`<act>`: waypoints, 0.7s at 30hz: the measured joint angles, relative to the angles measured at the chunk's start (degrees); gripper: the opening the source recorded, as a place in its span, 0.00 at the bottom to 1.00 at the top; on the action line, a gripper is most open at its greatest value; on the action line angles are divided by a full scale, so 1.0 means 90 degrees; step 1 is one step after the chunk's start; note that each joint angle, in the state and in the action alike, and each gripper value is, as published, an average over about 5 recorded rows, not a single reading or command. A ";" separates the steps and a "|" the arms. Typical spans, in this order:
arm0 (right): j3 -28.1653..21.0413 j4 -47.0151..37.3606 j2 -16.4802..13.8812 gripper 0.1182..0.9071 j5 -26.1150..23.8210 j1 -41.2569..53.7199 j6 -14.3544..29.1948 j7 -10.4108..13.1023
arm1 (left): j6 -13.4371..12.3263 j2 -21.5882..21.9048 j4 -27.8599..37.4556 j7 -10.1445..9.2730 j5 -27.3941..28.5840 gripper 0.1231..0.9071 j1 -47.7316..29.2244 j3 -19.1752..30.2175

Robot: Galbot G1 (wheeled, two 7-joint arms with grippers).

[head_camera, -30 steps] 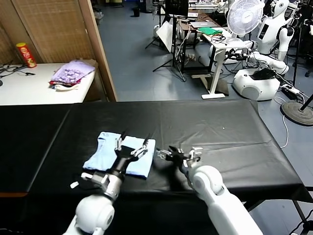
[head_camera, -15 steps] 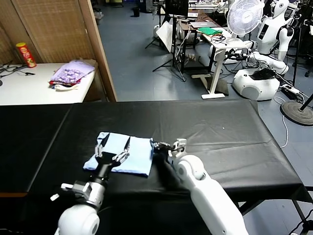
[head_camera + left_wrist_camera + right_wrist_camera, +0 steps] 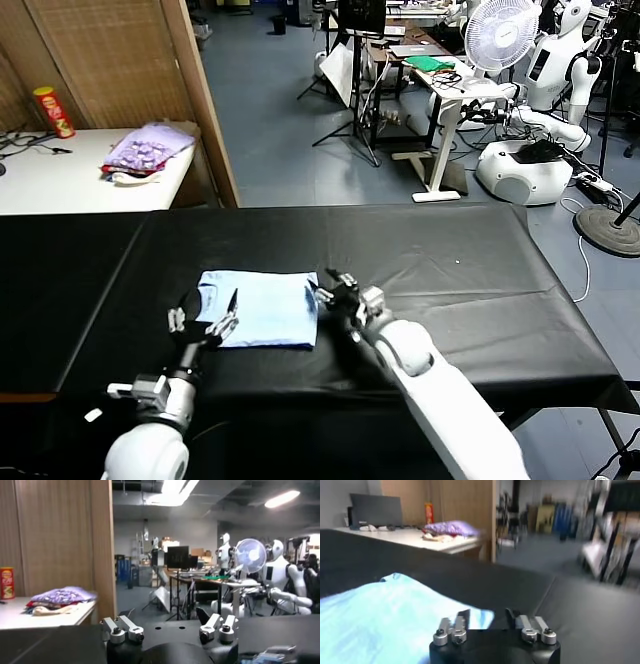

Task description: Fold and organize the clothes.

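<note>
Because my right wrist view cuts off the near half of the T-shirt (image 3: 395, 617) and my left wrist view looks over the table at the room, the head view alone shows the whole garment. Its small print cannot be made out in any view. My right fingertips are also hard to read in the head view, where they bunch against the dark cloth.

My left gripper (image 3: 203, 318) hangs at the shirt's left edge with its jaws spread wide and nothing between them; contact with the fabric cannot be confirmed. My right gripper (image 3: 337, 290) sits just beside the shirt's right edge. In the right wrist view its two fingers (image 3: 462, 616) stand apart with a gap between them, released, holding nothing, just beside the fabric's edge.

The T-shirt lies folded into a flat, roughly rectangular shape on the black table cover (image 3: 450, 290), near the table's front and left of centre, between my two grippers.

Beyond the table, a white side table (image 3: 60, 180) on the left carries a purple heap of clothes (image 3: 148, 148) and a red can (image 3: 52, 110). A wooden partition (image 3: 205, 100) stands beside it. Farther back on the right are a white fan (image 3: 500, 30), desks, and another white robot (image 3: 545, 110).
</note>
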 joint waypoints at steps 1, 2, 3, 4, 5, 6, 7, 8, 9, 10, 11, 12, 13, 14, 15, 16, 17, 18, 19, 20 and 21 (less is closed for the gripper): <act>0.0060 0.0132 -0.0127 0.72 -0.0057 -0.0100 0.0112 0.0037 | -0.0015 0.0023 0.0025 0.0004 -0.0045 0.86 0.0019 0.0007; 0.0133 0.0278 -0.0256 0.77 -0.0091 -0.0216 0.0208 0.0094 | -0.0016 0.0047 0.0044 -0.0006 -0.0106 0.86 0.0042 0.0012; 0.0213 0.0433 -0.0379 0.81 -0.0105 -0.0345 0.0287 0.0172 | 0.0002 0.0073 0.0053 -0.0042 -0.0183 0.86 0.0071 0.0017; 0.0306 0.0599 -0.0497 0.84 -0.0102 -0.0490 0.0355 0.0265 | 0.0050 0.0100 0.0050 -0.0106 -0.0269 0.86 0.0102 0.0023; 0.0408 0.0775 -0.0610 0.85 -0.0086 -0.0653 0.0409 0.0364 | 0.0121 0.0128 0.0037 -0.0194 -0.0361 0.86 0.0136 0.0028; 0.0523 0.0966 -0.0719 0.86 -0.0060 -0.0839 0.0452 0.0466 | 0.0195 0.0157 0.0012 -0.0289 -0.0449 0.86 0.0173 0.0029; 0.0643 0.1162 -0.0818 0.86 -0.0028 -0.1036 0.0481 0.0566 | 0.0256 0.0192 -0.0022 -0.0377 -0.0523 0.86 0.0213 0.0024; 0.0774 0.1361 -0.0909 0.86 0.0005 -0.1245 0.0494 0.0661 | 0.0302 0.0230 -0.0063 -0.0444 -0.0577 0.86 0.0255 0.0007; 0.0910 0.1564 -0.0989 0.86 0.0035 -0.1464 0.0499 0.0750 | 0.0332 0.0273 -0.0106 -0.0491 -0.0614 0.86 0.0300 -0.0018; 0.1055 0.1771 -0.1054 0.86 0.0056 -0.1693 0.0500 0.0836 | 0.0348 0.0326 -0.0154 -0.0522 -0.0646 0.86 0.0352 -0.0050; 0.1198 0.1965 -0.1102 0.86 0.0075 -0.1919 0.0499 0.0911 | 0.0356 0.0386 -0.0200 -0.0549 -0.0674 0.86 0.0410 -0.0090; 0.1345 0.2154 -0.1136 0.86 0.0093 -0.2146 0.0494 0.0976 | 0.0363 0.0448 -0.0246 -0.0574 -0.0704 0.86 0.0472 -0.0135; 0.1491 0.2334 -0.1156 0.86 0.0110 -0.2372 0.0488 0.1027 | 0.0367 0.0510 -0.0291 -0.0594 -0.0738 0.86 0.0545 -0.0182; 0.1638 0.2505 -0.1167 0.86 0.0129 -0.2601 0.0481 0.1066 | 0.0369 0.0569 -0.0336 -0.0611 -0.0770 0.86 0.0630 -0.0237; 0.1776 0.2661 -0.1169 0.86 0.0150 -0.2823 0.0471 0.1090 | 0.0366 0.0620 -0.0383 -0.0620 -0.0799 0.86 0.0722 -0.0299; 0.1912 0.2810 -0.1166 0.86 0.0171 -0.3046 0.0460 0.1106 | 0.0362 0.0661 -0.0431 -0.0625 -0.0827 0.86 0.0822 -0.0365; 0.2045 0.2951 -0.1159 0.86 0.0195 -0.3270 0.0450 0.1116 | 0.0356 0.0694 -0.0480 -0.0627 -0.0858 0.86 0.0931 -0.0433; 0.2177 0.3090 -0.1148 0.86 0.0223 -0.3498 0.0440 0.1124 | 0.0349 0.0718 -0.0526 -0.0628 -0.0892 0.86 0.1043 -0.0506; 0.2307 0.3223 -0.1136 0.86 0.0251 -0.3723 0.0428 0.1131 | 0.0338 0.0735 -0.0570 -0.0628 -0.0924 0.86 0.1156 -0.0578; 0.2432 0.3349 -0.1125 0.86 0.0274 -0.3940 0.0417 0.1136 | 0.0325 0.0748 -0.0606 -0.0628 -0.0950 0.86 0.1267 -0.0648; 0.2549 0.3471 -0.1114 0.86 0.0293 -0.4147 0.0404 0.1142 | 0.0310 0.0757 -0.0634 -0.0626 -0.0974 0.86 0.1378 -0.0713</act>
